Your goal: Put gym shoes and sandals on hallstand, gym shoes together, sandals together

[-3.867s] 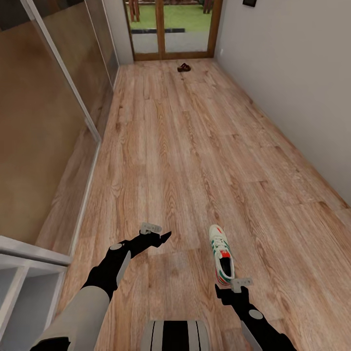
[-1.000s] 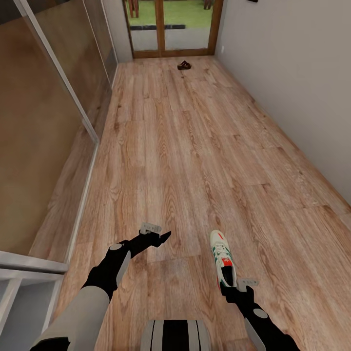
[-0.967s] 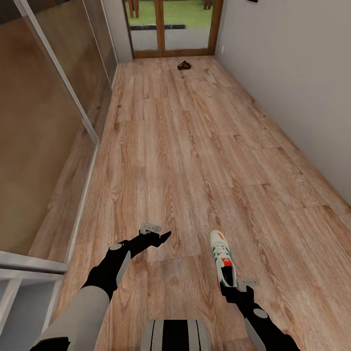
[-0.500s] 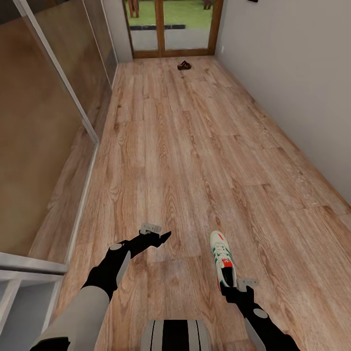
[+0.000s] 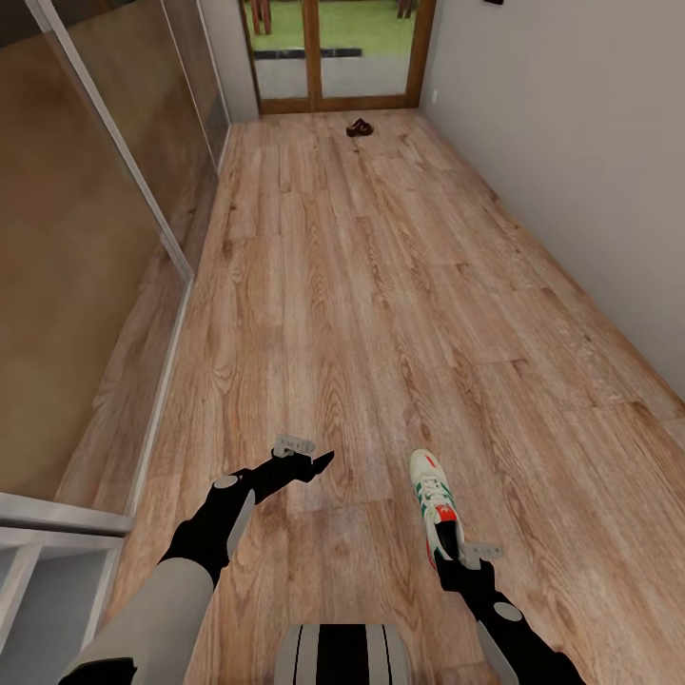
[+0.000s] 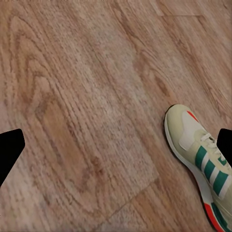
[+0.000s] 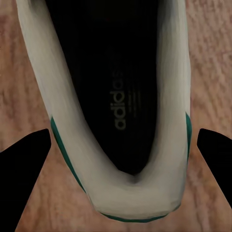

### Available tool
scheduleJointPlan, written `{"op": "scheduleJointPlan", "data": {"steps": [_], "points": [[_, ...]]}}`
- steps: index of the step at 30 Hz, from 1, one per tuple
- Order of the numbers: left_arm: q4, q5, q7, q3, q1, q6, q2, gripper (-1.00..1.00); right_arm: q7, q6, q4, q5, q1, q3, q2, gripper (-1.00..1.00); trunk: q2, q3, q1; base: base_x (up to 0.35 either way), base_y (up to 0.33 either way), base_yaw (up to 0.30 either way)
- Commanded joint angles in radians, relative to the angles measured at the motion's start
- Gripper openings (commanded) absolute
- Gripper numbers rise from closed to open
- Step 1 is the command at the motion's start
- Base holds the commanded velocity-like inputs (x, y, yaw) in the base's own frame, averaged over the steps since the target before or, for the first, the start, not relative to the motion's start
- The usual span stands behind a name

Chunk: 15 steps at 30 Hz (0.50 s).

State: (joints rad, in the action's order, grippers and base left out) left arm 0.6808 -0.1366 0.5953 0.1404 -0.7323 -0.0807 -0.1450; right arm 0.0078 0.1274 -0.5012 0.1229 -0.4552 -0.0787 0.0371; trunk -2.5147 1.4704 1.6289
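A white lace-up gym shoe with green stripes and red patches (image 5: 433, 499) lies flat on the light brown wooden plank floor (image 5: 362, 285), with its toe pointing away from the robot. The right tool (image 5: 457, 563) sits right over the heel of the shoe. In the right wrist view, its two dark fingers are wide open, one on each side of the heel (image 7: 125, 193), and they hold nothing. The heel is between them, but whether they touch it cannot be told.

The left tool (image 5: 319, 463) hangs above the bare floor, beside the shoe and apart from it. It is open too and holds nothing.

Far down the corridor, near the glass door, a small brown sandal (image 5: 359, 127) lies on the floor.

The robot seems to be on the step of grabbing the first shoe. Next, the right tool likely needs to go down a little and squeeze the heel, then lift it.
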Motion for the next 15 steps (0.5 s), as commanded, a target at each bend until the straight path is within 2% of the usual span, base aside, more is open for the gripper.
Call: {"op": "scheduleJointPlan", "data": {"steps": [1,15], "points": [[0.002,-0.009,0.010,0.008,0.000,-0.006,-0.002,1.00,0.001,0.004,0.001,0.012,0.000,-0.007,0.001,-1.00,0.000,0.001,0.000,0.000,0.000,0.000],[0.002,-0.010,0.009,0.008,-0.001,-0.006,-0.001,1.00,0.001,0.004,0.001,0.011,0.000,-0.006,0.001,-1.00,0.000,0.001,0.000,0.000,0.000,0.000]]}}
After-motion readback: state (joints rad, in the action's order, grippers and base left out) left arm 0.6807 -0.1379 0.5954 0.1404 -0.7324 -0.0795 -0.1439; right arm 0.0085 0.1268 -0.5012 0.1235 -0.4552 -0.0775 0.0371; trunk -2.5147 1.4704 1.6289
